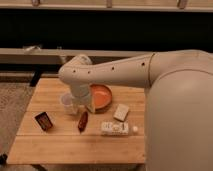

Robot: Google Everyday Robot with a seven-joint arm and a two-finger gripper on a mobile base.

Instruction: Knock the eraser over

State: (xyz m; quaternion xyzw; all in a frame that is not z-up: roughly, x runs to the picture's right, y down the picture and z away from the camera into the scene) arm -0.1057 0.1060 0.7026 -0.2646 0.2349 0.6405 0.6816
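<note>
Status: task not yet accomplished, on the evidence available. The item judged to be the eraser (44,121), a small dark block with a reddish face, stands on its edge on the left part of the wooden table (60,145), a little tilted but plainly not lying flat. This identification is a judgement; a beige block (121,112) lying flat further right is the other candidate. The arm (110,70) reaches in from the right and bends down over the table's middle, and the gripper (80,111) sits at its lower end, between a clear cup (66,103) and an orange bowl (102,95). The gripper is partly open and holding nothing. A slender reddish-brown item (83,122) shows directly below it; that item is not gripped but merely lies on the table. A white packet (115,128) lies flat right of the table's middle. The gripper is apart from the eraser, to its right, with bare tabletop between them. Outstanding work, as assessed: close that gap leftward, make contact high on the block, and push it onto its side
</note>
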